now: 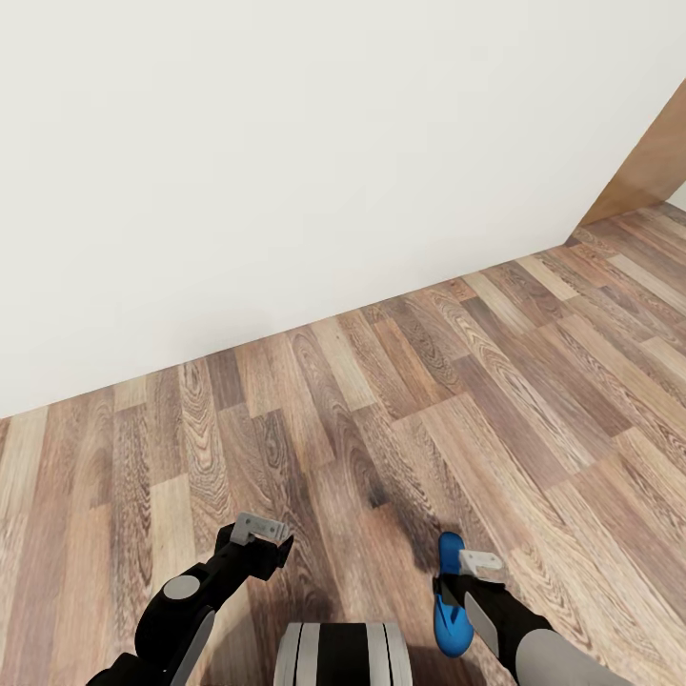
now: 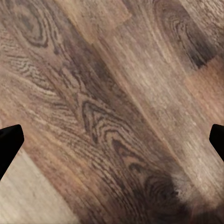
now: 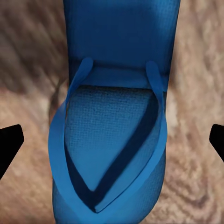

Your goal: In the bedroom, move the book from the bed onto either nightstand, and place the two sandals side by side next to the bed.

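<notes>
One bright blue sandal (image 1: 446, 610) is at the bottom right of the head view, right beside my right gripper (image 1: 472, 567). The right wrist view looks straight down on the sandal (image 3: 112, 121), strap side up. The gripper's dark fingertips (image 3: 10, 144) stand wide apart, clear of the sole's edges, so it is open. I cannot tell whether the sandal rests on the floor. My left gripper (image 1: 265, 535) hangs open over bare planks, its fingertips (image 2: 9, 144) far apart. The book, bed and nightstand are out of view.
A plain white wall (image 1: 286, 171) runs across the view close ahead and meets the wood-plank floor (image 1: 400, 400). A brown wooden panel (image 1: 648, 167) shows at the far right where the wall ends. My base (image 1: 343, 653) sits at the bottom centre.
</notes>
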Motion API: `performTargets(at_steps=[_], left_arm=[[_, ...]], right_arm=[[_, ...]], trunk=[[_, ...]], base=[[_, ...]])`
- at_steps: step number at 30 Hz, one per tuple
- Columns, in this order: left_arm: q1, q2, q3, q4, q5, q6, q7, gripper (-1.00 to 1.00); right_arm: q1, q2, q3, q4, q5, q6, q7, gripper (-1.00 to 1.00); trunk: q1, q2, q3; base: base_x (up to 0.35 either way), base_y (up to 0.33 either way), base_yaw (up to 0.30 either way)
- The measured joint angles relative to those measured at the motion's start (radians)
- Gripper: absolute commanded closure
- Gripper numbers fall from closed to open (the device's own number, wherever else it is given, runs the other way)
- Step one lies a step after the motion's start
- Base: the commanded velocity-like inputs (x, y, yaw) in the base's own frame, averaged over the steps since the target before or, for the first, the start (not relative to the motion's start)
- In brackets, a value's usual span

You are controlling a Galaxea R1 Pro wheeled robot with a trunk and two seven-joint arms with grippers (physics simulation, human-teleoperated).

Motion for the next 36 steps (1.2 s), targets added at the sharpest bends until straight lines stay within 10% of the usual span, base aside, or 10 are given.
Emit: performTargets(at_steps=[36], left_arm=[[0.0, 0.0, 0.0, 0.0, 0.0, -0.001, 0.0, -1.0]], right_arm=[[-0.001, 0.004, 0.002, 0.0, 0.0, 0.002, 0.0, -1.0]], trunk=[[0.004, -0.002, -0.035]], base=[[0.0, 0.0, 0.0]])
